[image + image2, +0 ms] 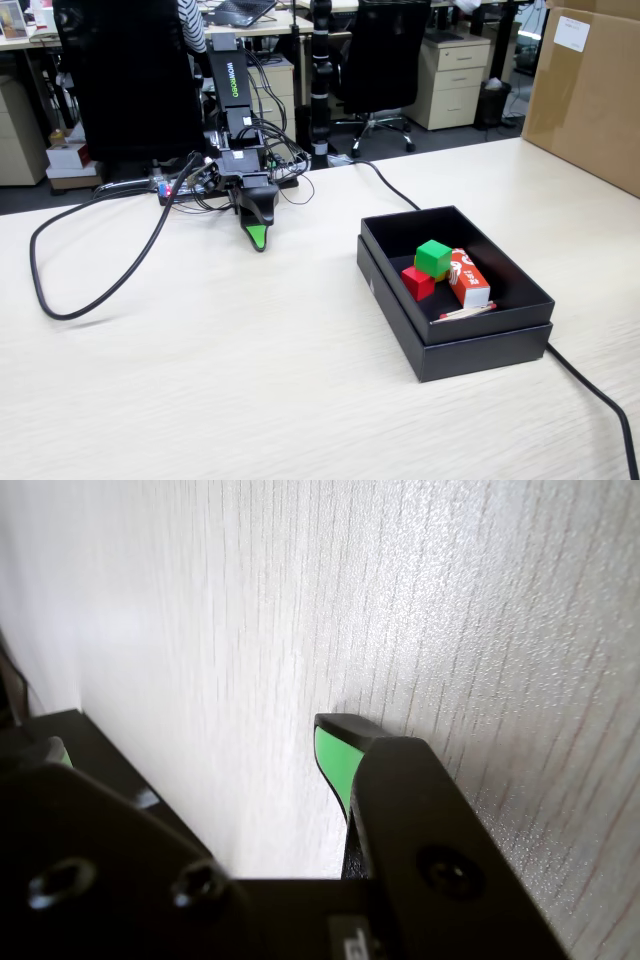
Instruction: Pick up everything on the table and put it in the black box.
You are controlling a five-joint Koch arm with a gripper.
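Tool (pixel 258 238), black with green-padded tip, points down at the light beige wood-grain worktop (pixel 250 380), left of frame centre in the fixed view, nothing between its jaws. Wrist view shows one green-faced fingertip (pixel 335 755) close to the surface; the second jaw is mostly out of frame, so open or closed: cannot tell. Shallow matte black box (pixel 480 345) sits right of centre, well apart from the tool. Inside it: green cube (pixel 433 258) resting on red cube (pixel 417 283), beside a red-and-white printed carton (pixel 468 277) and a thin stick (pixel 465 312). Yellow cube partly visible.
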